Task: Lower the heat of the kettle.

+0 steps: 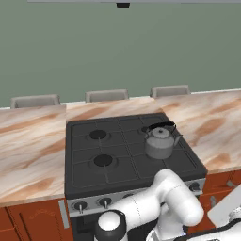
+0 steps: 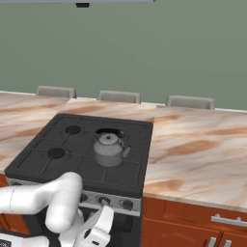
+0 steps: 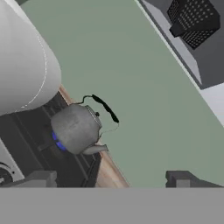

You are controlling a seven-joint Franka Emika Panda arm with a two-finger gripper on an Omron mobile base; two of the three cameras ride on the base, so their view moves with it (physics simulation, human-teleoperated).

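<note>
Left base view: kettle (image 1: 160, 141) sits on the stove (image 1: 89, 179) front-right burner, spout to the right | my own white arm (image 1: 160, 207) covers part of the knob row (image 1: 92, 204) | blue flame (image 3: 58, 142) under kettle only in hand view | my fingers hidden, grip state unknowable

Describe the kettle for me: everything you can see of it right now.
The kettle is small, squat and grey, metallic in look, with a domed lid topped by a knob, a short spout and an arched black handle standing up over it. It sits upright on the black stove, on the grate of the front right burner. In the hand view a blue flame shows beneath its base. Nothing else touches it.
</note>
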